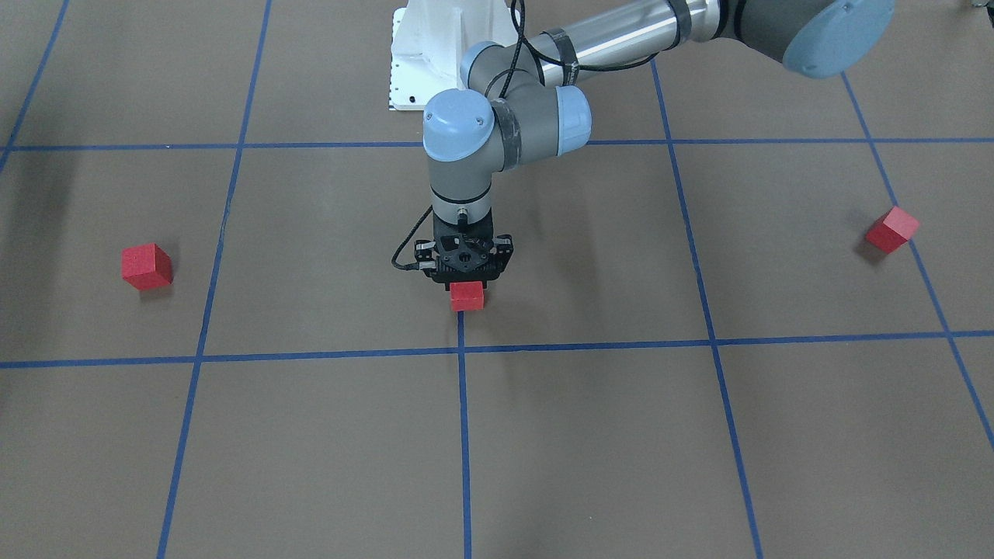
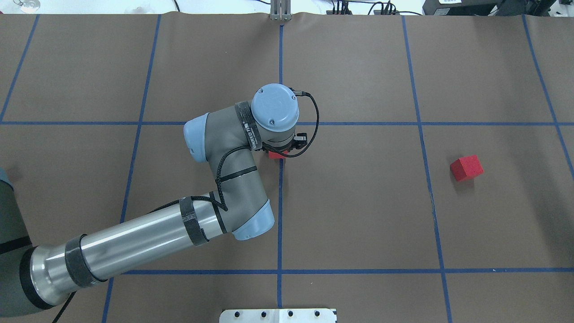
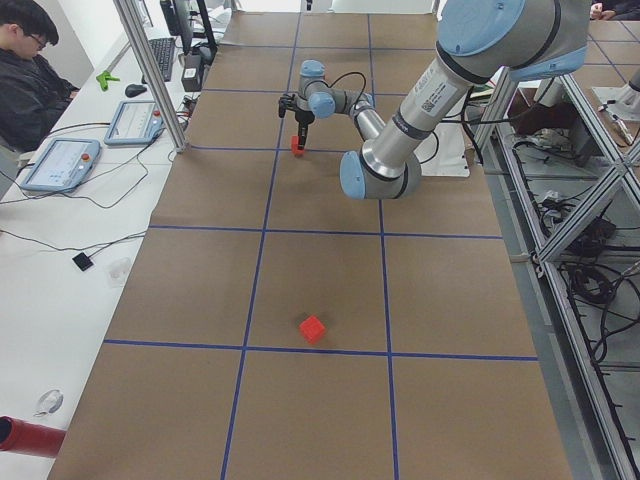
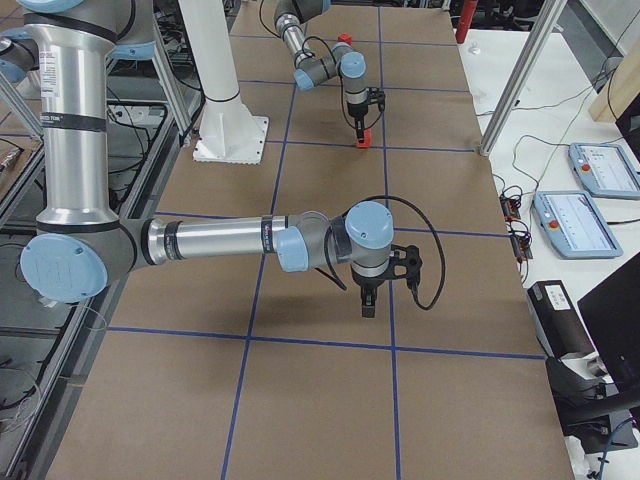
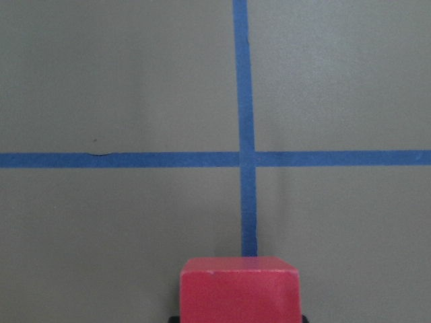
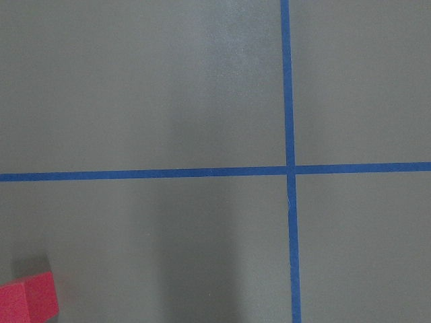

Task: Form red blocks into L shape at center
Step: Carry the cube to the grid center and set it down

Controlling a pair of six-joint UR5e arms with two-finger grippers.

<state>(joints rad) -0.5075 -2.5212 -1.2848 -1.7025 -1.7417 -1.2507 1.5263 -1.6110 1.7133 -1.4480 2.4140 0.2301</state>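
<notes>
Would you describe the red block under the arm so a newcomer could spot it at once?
Find the blue tape line running down the middle of the brown floor. Follow it to the left claw; the red block sits on that line beneath it. The second block and third block lie far out to either side, off it.

Taped work surface with a bench beside it.
A brown sheet [image 3: 320,290] crossed by blue tape [image 3: 320,232] lay under even light. Along one side of the sheet ran a white bench [image 3: 60,280] with two pendants [image 3: 60,163], a keyboard [image 3: 163,58] and a seated man [image 3: 25,75]; along the other side stood a metal frame [image 3: 548,290] with cables.
</notes>
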